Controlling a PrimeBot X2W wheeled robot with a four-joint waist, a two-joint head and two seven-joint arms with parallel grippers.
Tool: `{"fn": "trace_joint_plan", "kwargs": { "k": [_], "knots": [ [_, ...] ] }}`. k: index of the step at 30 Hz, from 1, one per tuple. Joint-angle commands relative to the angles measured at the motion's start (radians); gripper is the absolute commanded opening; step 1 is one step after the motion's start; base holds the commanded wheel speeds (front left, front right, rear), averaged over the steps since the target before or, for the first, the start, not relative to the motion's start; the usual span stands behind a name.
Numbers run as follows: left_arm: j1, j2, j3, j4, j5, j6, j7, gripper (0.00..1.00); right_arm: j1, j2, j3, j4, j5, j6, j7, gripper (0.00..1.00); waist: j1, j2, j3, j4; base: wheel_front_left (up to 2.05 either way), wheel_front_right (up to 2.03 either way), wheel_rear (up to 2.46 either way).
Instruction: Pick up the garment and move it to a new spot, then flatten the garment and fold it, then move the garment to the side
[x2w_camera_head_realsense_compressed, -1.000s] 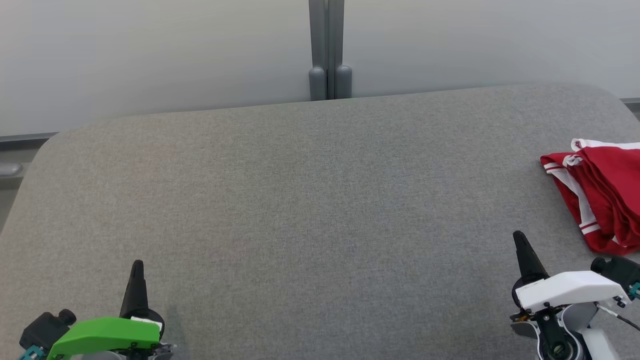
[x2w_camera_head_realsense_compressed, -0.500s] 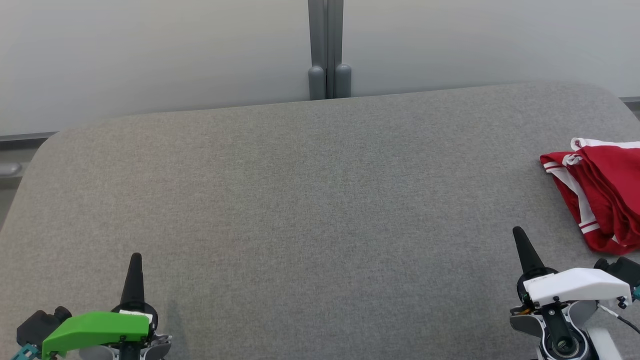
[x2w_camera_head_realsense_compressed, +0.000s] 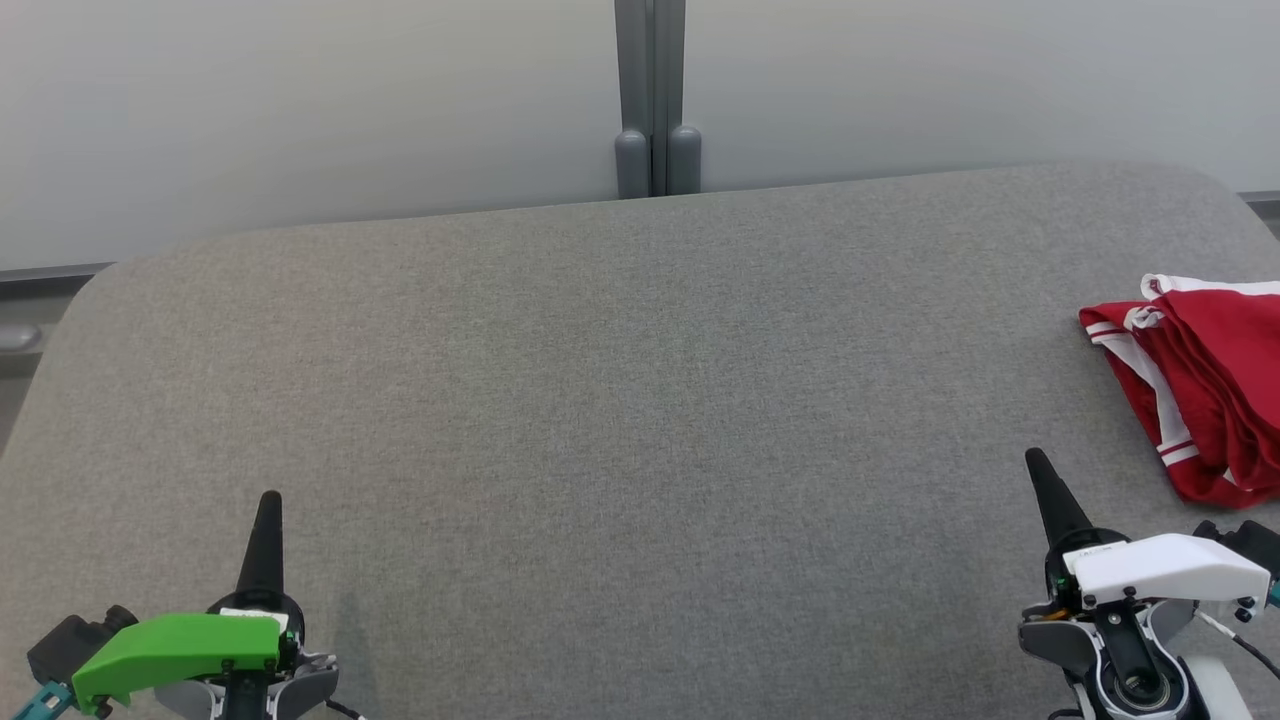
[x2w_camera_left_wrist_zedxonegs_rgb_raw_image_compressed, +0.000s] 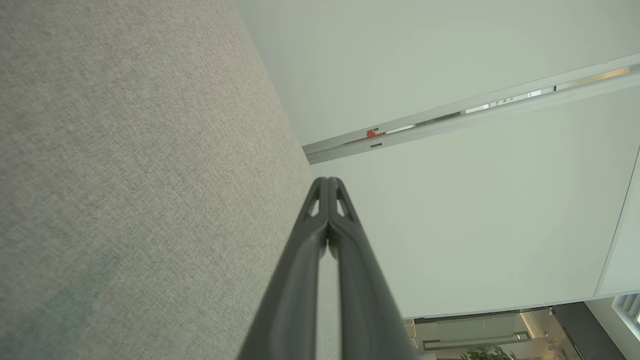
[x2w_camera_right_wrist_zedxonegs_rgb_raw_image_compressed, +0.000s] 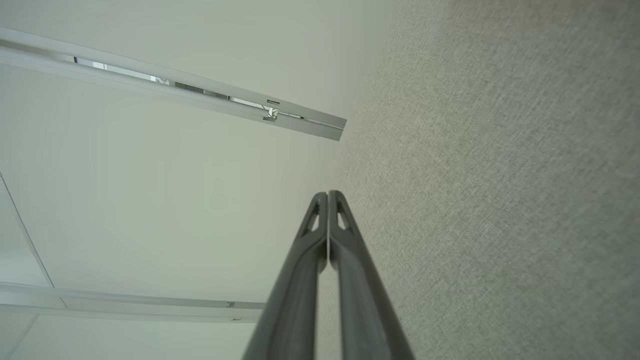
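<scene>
Red garment (x2w_camera_head_realsense_compressed: 1205, 385) lies folded just past the right claw (x2w_camera_head_realsense_compressed: 1036, 460); it and the left claw (x2w_camera_head_realsense_compressed: 270, 498) are pinched together and empty, so the last step seems done and only parking remains.

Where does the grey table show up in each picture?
Head view: table fills the lower part, under the wall.
Left wrist view: table on the left, beside the left gripper.
Right wrist view: table on the right, beside the right gripper.
Shared landmark: the pale wall behind the table.

Left claw (x2w_camera_head_realsense_compressed: 269, 498) and right claw (x2w_camera_head_realsense_compressed: 1034, 458) have each edged slightly higher
</scene>
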Motion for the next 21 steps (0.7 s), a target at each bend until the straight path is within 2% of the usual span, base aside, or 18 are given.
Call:
{"fn": "trace_joint_plan", "kwargs": {
  "k": [1,21],
  "knots": [
    [-0.021,0.003,0.005,-0.008,-0.024,-0.002,0.007,0.00,-0.020,-0.001,-0.005,-0.011,0.025,0.000,0.006,0.00,0.0000,0.0000,0.000,0.000,0.00,0.00,0.00],
    [-0.036,0.003,0.015,-0.019,-0.166,-0.003,0.048,0.00,-0.023,0.003,-0.015,-0.019,0.196,0.000,0.036,0.00,0.0000,0.0000,0.003,-0.002,0.00,0.00,0.00]
  ]
}}
